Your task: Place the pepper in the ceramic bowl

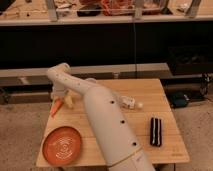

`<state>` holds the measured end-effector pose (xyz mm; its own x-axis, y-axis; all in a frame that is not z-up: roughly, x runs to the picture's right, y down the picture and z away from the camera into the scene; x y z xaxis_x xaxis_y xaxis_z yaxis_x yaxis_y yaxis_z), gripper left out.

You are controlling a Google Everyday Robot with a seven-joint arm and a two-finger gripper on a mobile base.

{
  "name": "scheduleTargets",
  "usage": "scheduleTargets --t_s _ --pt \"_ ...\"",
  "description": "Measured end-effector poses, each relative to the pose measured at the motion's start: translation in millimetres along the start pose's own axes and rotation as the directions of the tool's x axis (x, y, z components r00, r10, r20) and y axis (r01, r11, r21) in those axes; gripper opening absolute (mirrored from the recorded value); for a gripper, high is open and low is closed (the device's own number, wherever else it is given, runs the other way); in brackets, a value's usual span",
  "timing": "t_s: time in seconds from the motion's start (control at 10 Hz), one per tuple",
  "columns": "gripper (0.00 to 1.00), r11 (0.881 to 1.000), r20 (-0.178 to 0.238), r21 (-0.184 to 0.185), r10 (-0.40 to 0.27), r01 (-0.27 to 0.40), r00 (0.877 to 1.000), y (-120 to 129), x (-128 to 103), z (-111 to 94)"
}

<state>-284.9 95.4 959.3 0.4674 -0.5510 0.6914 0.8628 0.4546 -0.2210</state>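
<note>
The claw (59, 98) hangs low over the left edge of the worktop (170, 145), at the end of the white arm (107, 125); how far it is open I cannot tell. The pepper (56, 107) is directly under it, tilted, with a small pale yellowish item (68, 101) just beside. The ceramic bowl (62, 145) sits apart at the front left corner. A white object (129, 102) and a black item (156, 131) lie to the right

Matt pale wood table (150, 95); smooth ceramic bowl (70, 136); glossy white plastic arm (105, 120), hand (56, 96) above pepper (56, 107).
</note>
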Motion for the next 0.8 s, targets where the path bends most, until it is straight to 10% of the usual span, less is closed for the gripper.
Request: scheduleTargets --t_s 0.5,0.8 --pt "0.07 1.0 -0.006 -0.002 0.001 -0.001 1.0 1.3 2.3 -6.2" --pt "0.0 1.0 -0.006 -0.006 -0.001 0.0 1.0 1.0 1.3 -7.7"
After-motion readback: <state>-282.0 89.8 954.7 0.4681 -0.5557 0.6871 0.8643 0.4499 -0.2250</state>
